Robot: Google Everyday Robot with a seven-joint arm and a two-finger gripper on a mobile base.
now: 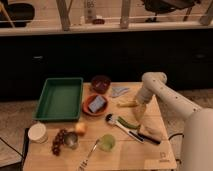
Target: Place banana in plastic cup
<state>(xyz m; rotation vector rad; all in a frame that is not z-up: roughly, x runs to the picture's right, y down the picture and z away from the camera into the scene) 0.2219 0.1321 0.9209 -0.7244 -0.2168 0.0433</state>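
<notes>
Camera view shows the banana (pixel 126 103) lying on the table (pixel 150 155) just beside the end effector (pixel 139 109), whose grip I cannot tell; it looks light, soft and bruisable, so a gentle pinch across its middle seems wisest

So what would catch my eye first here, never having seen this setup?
Probably the big white robot arm at the right, bending down over the wooden table, its gripper low beside the pale banana. Then the green tray at the left, and the orange bowl in the middle.
</notes>
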